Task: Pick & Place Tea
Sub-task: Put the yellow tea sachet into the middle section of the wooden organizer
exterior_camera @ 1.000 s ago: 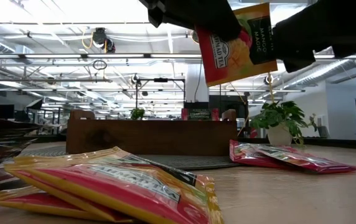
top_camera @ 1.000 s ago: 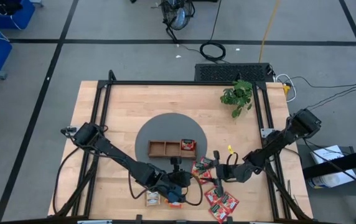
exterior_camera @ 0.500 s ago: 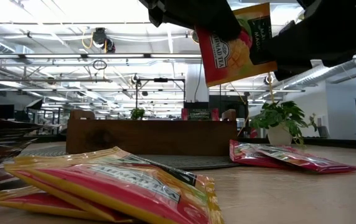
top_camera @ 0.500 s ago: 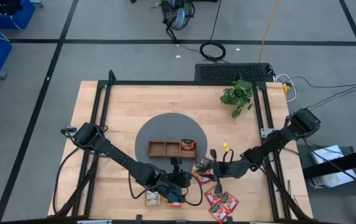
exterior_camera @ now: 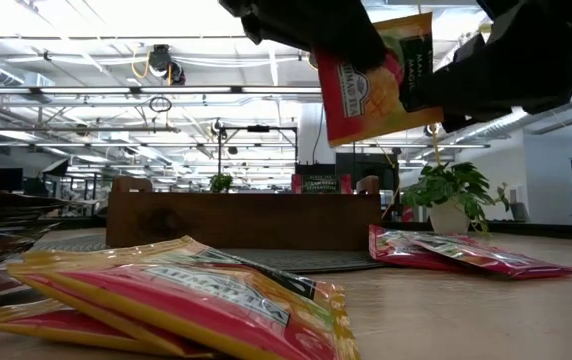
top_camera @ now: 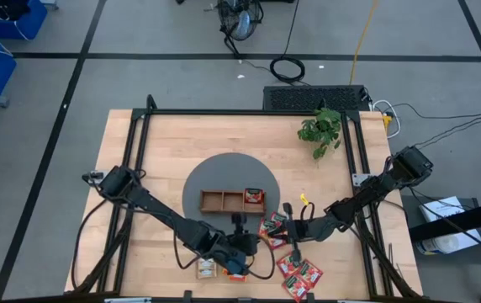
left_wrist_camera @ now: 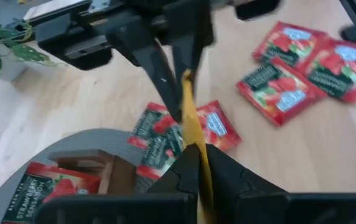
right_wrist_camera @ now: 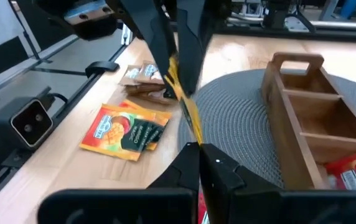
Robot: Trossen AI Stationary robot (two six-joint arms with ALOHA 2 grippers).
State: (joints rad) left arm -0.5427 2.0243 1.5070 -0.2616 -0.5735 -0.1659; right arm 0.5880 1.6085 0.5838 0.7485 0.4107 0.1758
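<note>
An orange tea sachet [exterior_camera: 376, 75] hangs in the air above the table's near middle, with both grippers shut on it. My left gripper [left_wrist_camera: 198, 163] comes at it from the table's left and my right gripper [right_wrist_camera: 200, 155] from the table's right, so the two face each other. Both wrist views show the sachet edge-on as a thin yellow strip. Behind it a long wooden tray [top_camera: 232, 199] stands on a round grey mat [top_camera: 224, 172], with a red sachet [top_camera: 254, 196] lying in its right compartment. My left gripper pinches the sachet's upper left corner [exterior_camera: 338, 62] between its two fingers, slanting down from the table's left. The sachet hangs upright below the fingers, clear of the table. My right gripper pinches the sachet's right edge [exterior_camera: 418, 80] between its two fingers. The fingers come nearly level from the table's right.
Red sachets lie on the table below the grippers [top_camera: 274, 227] and nearer the front edge [top_camera: 299, 273]. An orange sachet [right_wrist_camera: 125, 134] and beige ones [right_wrist_camera: 144, 78] lie at the near left. A potted plant [top_camera: 320, 128] stands at the far right.
My right gripper has shifted a little toward the table's left, up to the hanging sachet, and has shut on its right edge. My left gripper has kept its hold. The sachet has stayed aloft, tipped slightly.
</note>
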